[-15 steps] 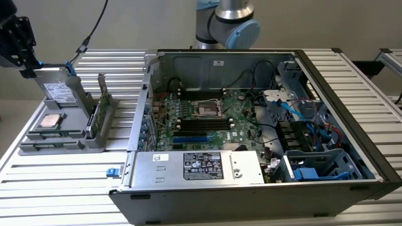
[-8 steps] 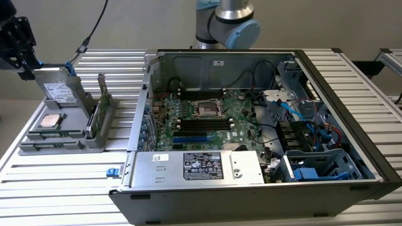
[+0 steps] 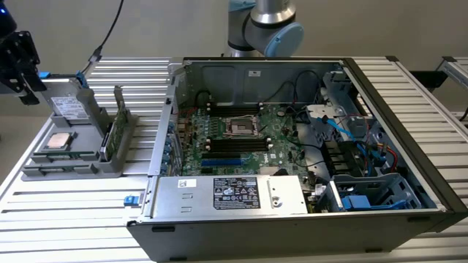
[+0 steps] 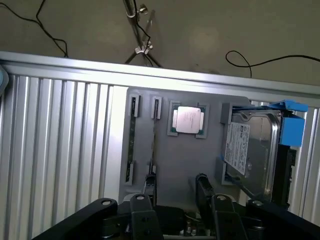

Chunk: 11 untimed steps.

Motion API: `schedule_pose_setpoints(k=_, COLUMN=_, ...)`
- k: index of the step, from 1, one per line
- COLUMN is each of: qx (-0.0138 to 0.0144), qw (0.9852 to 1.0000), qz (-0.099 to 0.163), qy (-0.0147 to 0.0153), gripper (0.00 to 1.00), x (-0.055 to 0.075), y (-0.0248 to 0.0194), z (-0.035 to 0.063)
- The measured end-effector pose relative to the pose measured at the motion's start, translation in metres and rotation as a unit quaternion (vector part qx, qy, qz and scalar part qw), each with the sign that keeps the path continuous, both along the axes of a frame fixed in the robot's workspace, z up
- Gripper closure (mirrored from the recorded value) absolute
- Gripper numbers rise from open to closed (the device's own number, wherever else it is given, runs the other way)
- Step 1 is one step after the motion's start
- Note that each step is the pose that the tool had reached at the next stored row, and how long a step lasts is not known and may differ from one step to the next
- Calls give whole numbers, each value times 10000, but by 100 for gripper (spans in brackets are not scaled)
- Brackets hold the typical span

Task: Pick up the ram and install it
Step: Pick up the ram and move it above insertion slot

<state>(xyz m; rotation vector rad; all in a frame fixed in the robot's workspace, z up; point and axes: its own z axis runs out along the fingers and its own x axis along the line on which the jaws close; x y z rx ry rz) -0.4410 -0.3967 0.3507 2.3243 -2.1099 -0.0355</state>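
Standing ram (image 3: 108,139): on its long edge in a narrow slot of the gray tray (image 3: 44,171), along the tray side opposite the hard drive; a green board, touched by nothing.
Gripper (image 4: 176,181): hovers above the tray with its black fingers (image 4: 201,185) apart; bare tray floor shows through the gap, and the ram is not held.
Slots: two narrow slots run side by side on the tray; the gripper hangs near one end of the pair.
Processor chip (image 4: 188,120): flat, silver face up, in a square pocket of the tray, between the slots and the hard drive (image 4: 250,150).
Hard drive: cradled on the tray side farthest from the ram, with a blue bracket at one end.
Computer case: open, just beside the tray, at the exterior view's right of it.
Motherboard (image 3: 252,139): green, inside the case, well apart from the tray; long black sockets lie beside its square central socket.
Table (image 3: 73,219): ribbed metal, under both tray and case.
Arm (image 3: 267,27): gray joints with a blue cap, behind the case, well apart from the tray.
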Motion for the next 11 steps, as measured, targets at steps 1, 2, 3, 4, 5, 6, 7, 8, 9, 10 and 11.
schedule_pose_setpoints(k=1, qx=2, qw=10000, qz=4, qy=0, gripper=55, x=-4, y=-23, z=-18)
schedule_pose_setpoints(k=2, qx=4, qw=10000, qz=8, qy=0, gripper=55, x=-8, y=-46, z=-35)
schedule_pose_setpoints(k=3, qx=7, qw=10000, qz=12, qy=0, gripper=55, x=-14, y=-71, z=-53)
schedule_pose_setpoints(k=4, qx=8, qw=10000, qz=15, qy=0, gripper=55, x=-19, y=-90, z=-68)
schedule_pose_setpoints(k=5, qx=10, qw=10000, qz=19, qy=1, gripper=55, x=-25, y=-111, z=-84)
schedule_pose_setpoints(k=6, qx=11, qw=10000, qz=23, qy=0, gripper=55, x=-31, y=-133, z=-101)
schedule_pose_setpoints(k=7, qx=13, qw=10000, qz=26, qy=0, gripper=55, x=-37, y=-154, z=-116)
schedule_pose_setpoints(k=8, qx=14, qw=10000, qz=30, qy=0, gripper=55, x=-46, y=-175, z=-131)
schedule_pose_setpoints(k=9, qx=15, qw=10000, qz=31, qy=0, gripper=55, x=-57, y=-193, z=-143)
schedule_pose_setpoints(k=10, qx=14, qw=10000, qz=34, qy=0, gripper=55, x=-68, y=-208, z=-154)
schedule_pose_setpoints(k=11, qx=14, qw=10000, qz=36, qy=0, gripper=55, x=-79, y=-223, z=-164)
